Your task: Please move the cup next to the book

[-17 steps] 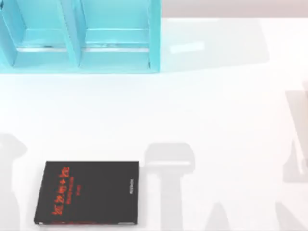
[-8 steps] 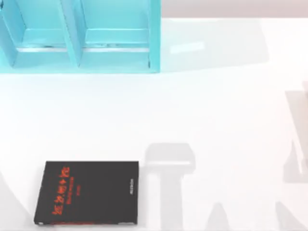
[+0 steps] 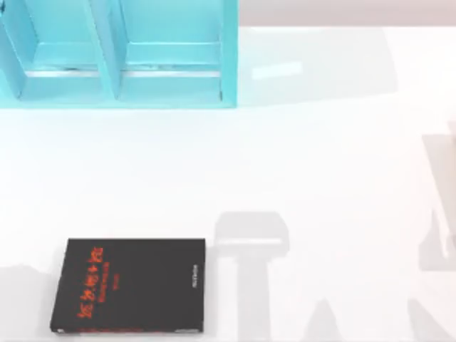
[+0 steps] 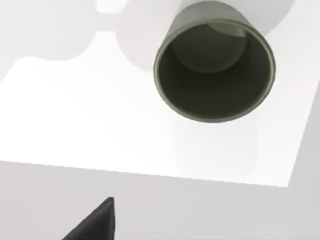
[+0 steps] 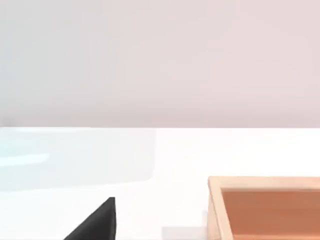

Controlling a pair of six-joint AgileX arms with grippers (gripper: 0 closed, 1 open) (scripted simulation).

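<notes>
looking down from the top view: book [image 3: 130, 286] lies flat at the near left of the white table [image 3: 299, 171], with a turquoise shelf unit [image 3: 117, 53] at the far left, well apart from it. left wrist view has the cup [image 4: 215, 65] upright on the table, mouth open to the camera, nothing touching it; one black left gripper finger [image 4: 95, 222] tip pokes in, so can't tell how far it is open. right wrist view shows a black right gripper finger [image 5: 95, 222] tip, spread unreadable, near a wooden tray [image 5: 265, 207].
</notes>
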